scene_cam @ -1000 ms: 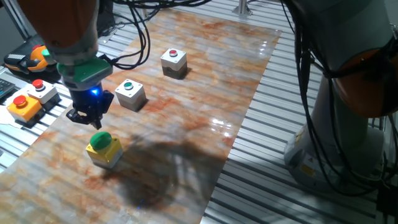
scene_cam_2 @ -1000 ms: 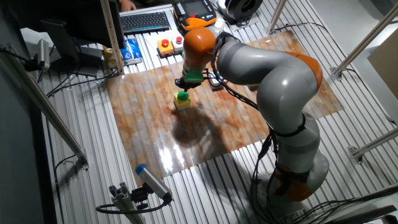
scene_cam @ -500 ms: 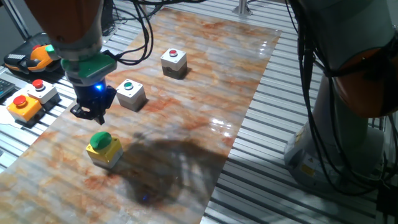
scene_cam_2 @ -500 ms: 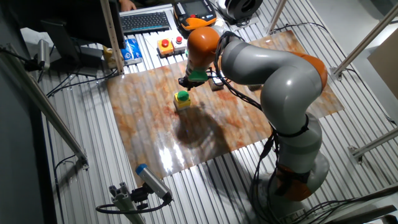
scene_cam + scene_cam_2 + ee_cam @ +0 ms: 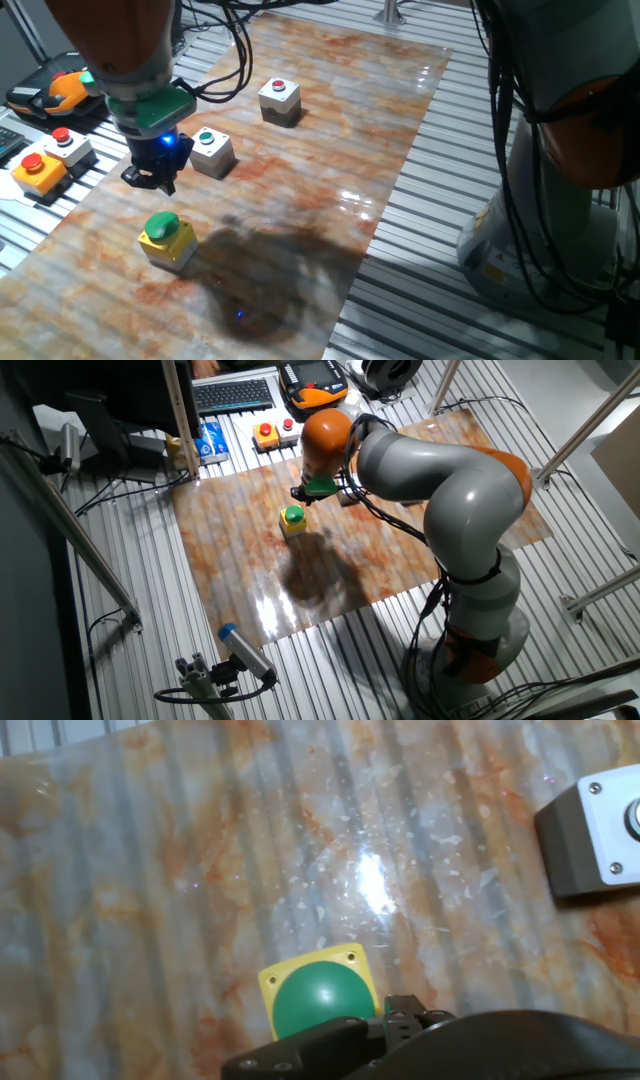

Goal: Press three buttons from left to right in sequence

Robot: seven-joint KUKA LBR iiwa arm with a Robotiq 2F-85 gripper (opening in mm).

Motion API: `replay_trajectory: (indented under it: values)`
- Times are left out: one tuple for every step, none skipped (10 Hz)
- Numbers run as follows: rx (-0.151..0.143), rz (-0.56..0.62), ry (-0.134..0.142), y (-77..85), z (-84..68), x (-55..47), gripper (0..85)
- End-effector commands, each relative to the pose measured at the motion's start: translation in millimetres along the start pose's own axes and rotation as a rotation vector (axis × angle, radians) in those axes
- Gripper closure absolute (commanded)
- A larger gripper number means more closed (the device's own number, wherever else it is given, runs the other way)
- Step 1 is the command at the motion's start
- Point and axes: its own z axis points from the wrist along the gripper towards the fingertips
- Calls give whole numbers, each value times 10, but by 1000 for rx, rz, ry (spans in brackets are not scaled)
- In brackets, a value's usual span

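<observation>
The pincer (image 5: 152,180) hangs pointing straight down over the marbled bench (image 5: 300,150), its dark tips clear of the surface with a blue light glowing just above them; it is clenched on nothing, the tips together. In one fixed view it sits between two of the switches, with the yellow box with large green dome (image 5: 166,238) near it at about 6 o'clock and not touched. The light grey box with small green button (image 5: 211,151) lies just beside the pincer at about 2 o'clock. Farther back, at about 1 o'clock, stands the light grey box with small red button (image 5: 280,101), well apart from the hand.

Above the tips comes a green collar (image 5: 152,108), then the orange wrist link (image 5: 115,35), which rises out of the top of that view with black cables (image 5: 235,60) trailing off it. The other fixed view shows the grey arm (image 5: 440,470) arching over from its base at the bench's side, bent at the elbow and reaching across to the orange wrist.

In the hand view the dome box lies at the lower edge, partly behind the dark hand body (image 5: 420,1045), and a grey box corner shows at 2 o'clock.

Off the bench's edge at 9 o'clock sit an orange box with red button (image 5: 37,170) and a grey box with raised red button (image 5: 66,144).
</observation>
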Motion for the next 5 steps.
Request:
replay_trajectory:
  values:
    - [-2, 1, -2, -14, 5, 3, 850]
    - [-2, 3, -6, -30, 16, 4, 850]
    - [-6, 5, -11, -34, 31, -6, 850]
    - [2, 8, -20, -37, 42, -14, 850]
    - [8, 11, -25, -50, 48, -12, 850]
